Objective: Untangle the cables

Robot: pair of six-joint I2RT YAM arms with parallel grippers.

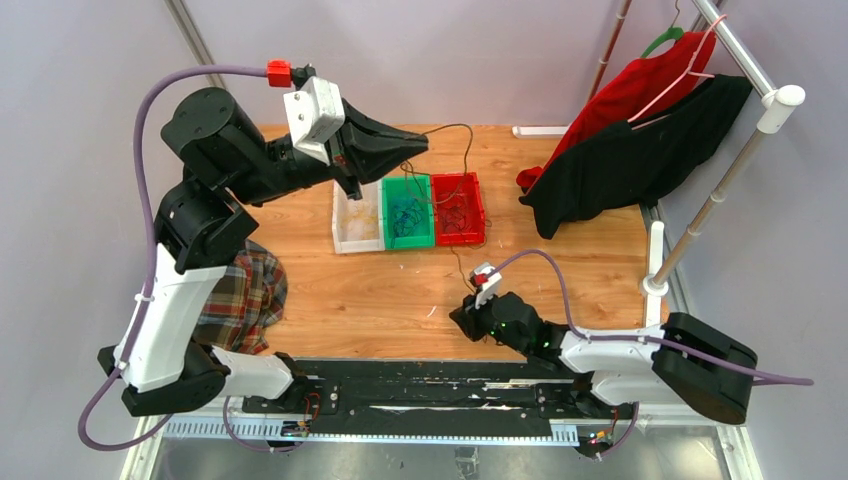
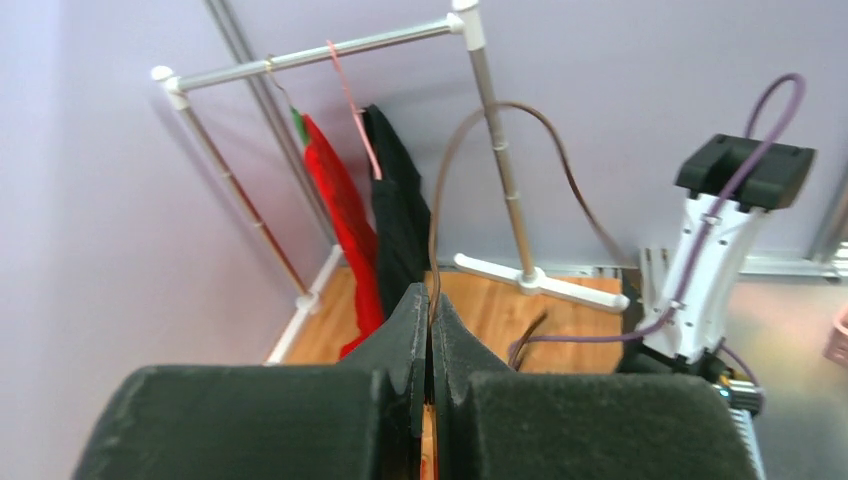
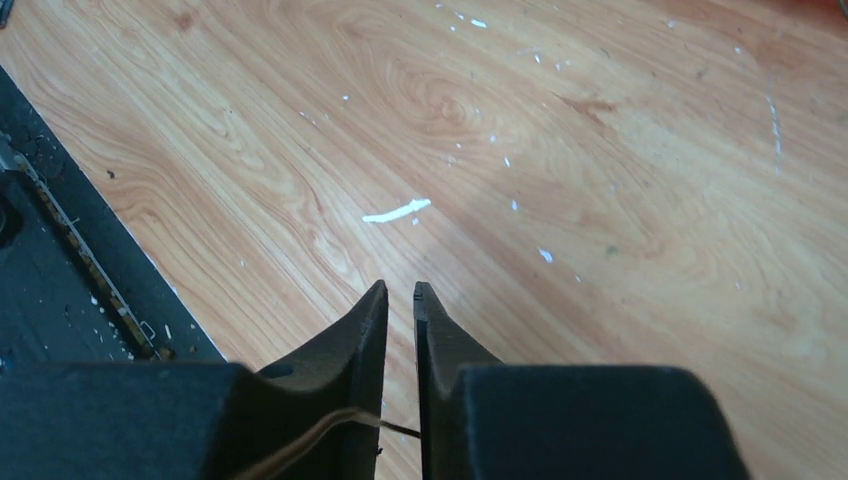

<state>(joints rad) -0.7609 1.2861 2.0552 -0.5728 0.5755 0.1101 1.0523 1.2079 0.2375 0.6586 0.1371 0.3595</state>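
Observation:
A thin brown cable point(image 1: 471, 152) runs from my raised left gripper point(image 1: 420, 143), arcs over the bins, passes across the red bin point(image 1: 475, 205) and goes down to my right gripper point(image 1: 463, 314). In the left wrist view my left gripper point(image 2: 431, 300) is shut on this cable point(image 2: 540, 115), which rises from the tips and loops right. In the right wrist view my right gripper point(image 3: 400, 290) hangs low over the wood with a narrow gap between its jaws. The cable's end point(image 3: 330, 425) lies over the left finger and crosses the gap near the base. Blue cables point(image 1: 405, 215) lie in the green bin point(image 1: 390, 190), dark ones point(image 1: 455, 215) in the red bin.
A white bin point(image 1: 342, 225) stands left of the green one. A plaid cloth point(image 1: 245, 295) lies at the table's left edge. A clothes rack point(image 1: 760, 75) with a red garment point(image 1: 625, 90) and a black garment point(image 1: 640, 150) stands at the right.

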